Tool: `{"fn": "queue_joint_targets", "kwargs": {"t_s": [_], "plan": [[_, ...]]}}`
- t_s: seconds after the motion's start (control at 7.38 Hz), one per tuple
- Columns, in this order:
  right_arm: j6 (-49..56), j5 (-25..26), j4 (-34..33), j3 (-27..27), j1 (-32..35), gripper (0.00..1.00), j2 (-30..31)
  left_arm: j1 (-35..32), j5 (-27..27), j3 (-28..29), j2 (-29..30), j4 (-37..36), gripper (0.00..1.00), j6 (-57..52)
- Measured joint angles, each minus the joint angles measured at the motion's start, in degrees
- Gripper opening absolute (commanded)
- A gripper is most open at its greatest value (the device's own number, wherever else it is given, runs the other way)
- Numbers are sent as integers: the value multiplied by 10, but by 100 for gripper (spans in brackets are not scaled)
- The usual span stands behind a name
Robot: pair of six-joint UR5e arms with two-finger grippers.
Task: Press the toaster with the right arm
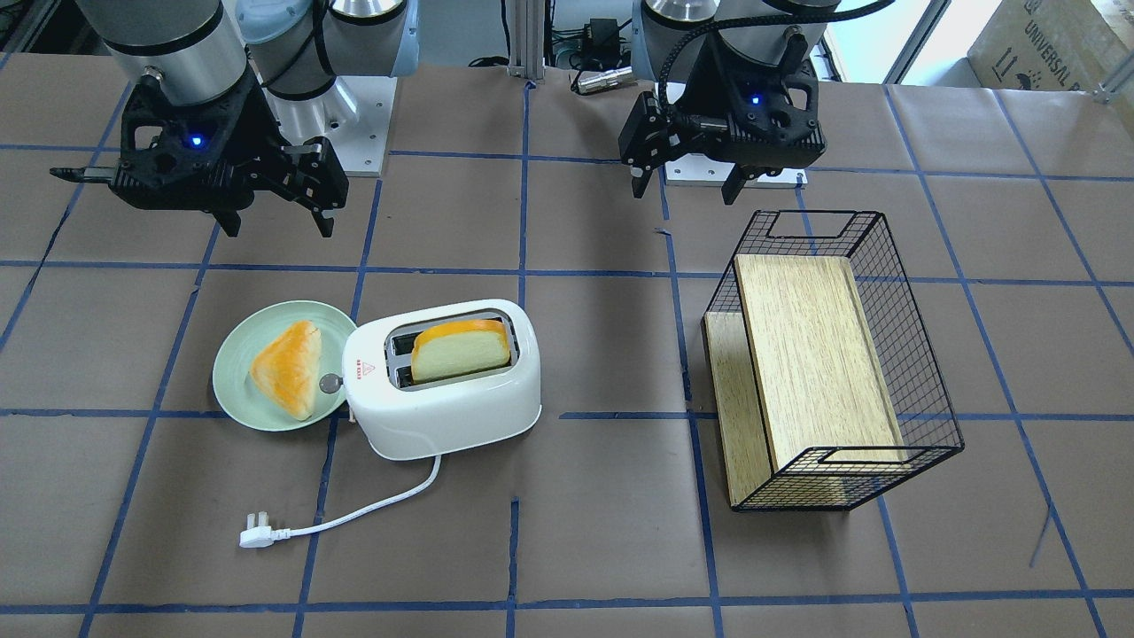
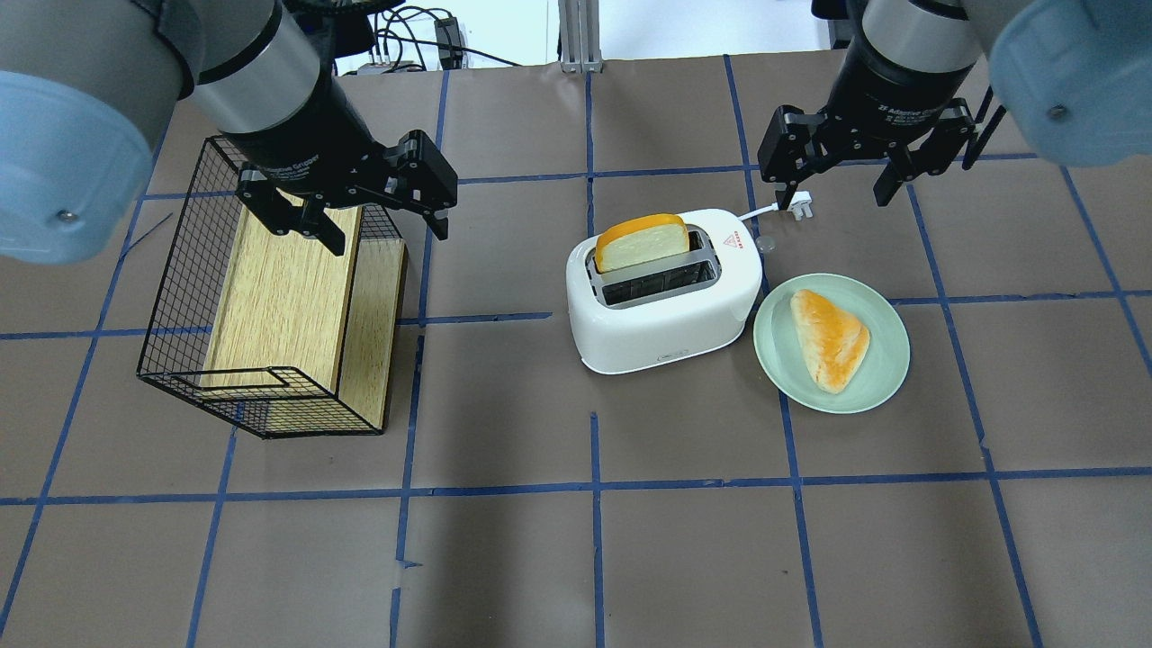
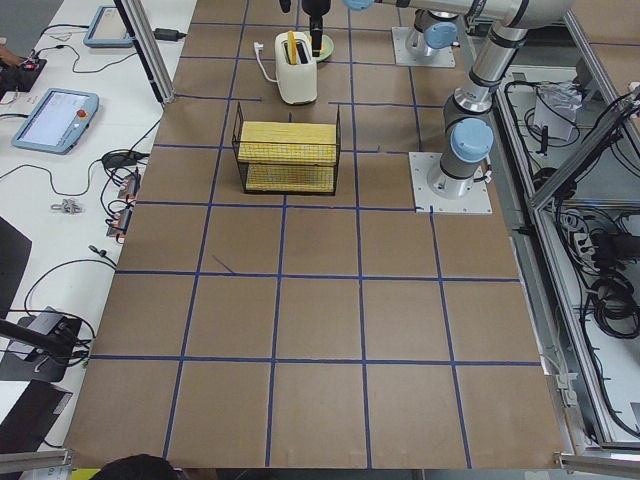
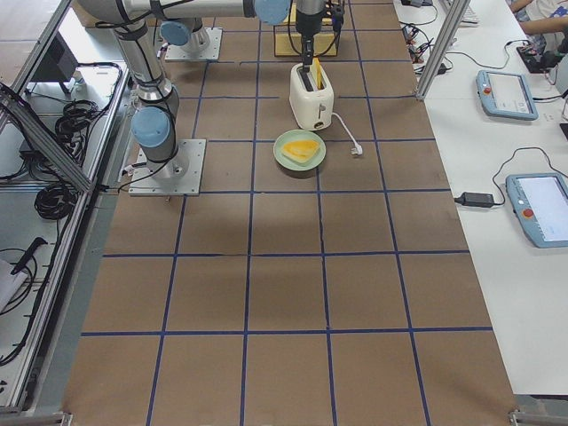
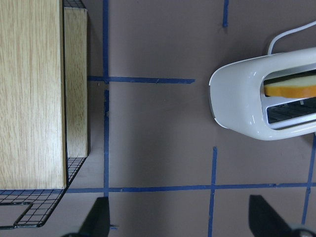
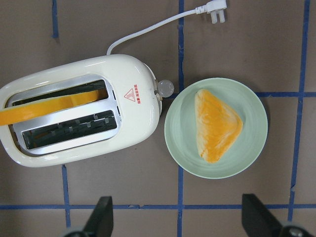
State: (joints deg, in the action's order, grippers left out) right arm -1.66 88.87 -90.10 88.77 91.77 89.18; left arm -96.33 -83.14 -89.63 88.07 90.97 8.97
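The white two-slot toaster (image 1: 461, 416) stands mid-table with a yellow-crusted bread slice (image 1: 461, 350) upright in one slot; its other slot is empty. Its grey knob (image 1: 330, 384) faces the green plate (image 1: 232, 390). Its cord ends in a plug (image 1: 255, 537) lying loose on the table. My right gripper (image 2: 837, 189) is open and empty, hovering well above the toaster's knob end and the plate; the right wrist view looks down on the toaster (image 6: 133, 133) between the open fingers. My left gripper (image 2: 389, 232) is open and empty above the basket's edge.
A triangular bread piece (image 1: 288, 368) lies on the green plate beside the toaster. A black wire basket (image 1: 921, 372) holding a wooden board (image 1: 815, 354) lies on its side on my left half. Brown table with blue tape grid.
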Motion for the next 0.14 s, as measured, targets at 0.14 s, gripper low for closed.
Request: {"fn": "queue_joint_targets", "kwargs": {"t_s": [0.14], "plan": [[2, 0, 0, 3, 0, 96, 1, 0, 0, 0, 0, 0, 100, 0]]}}
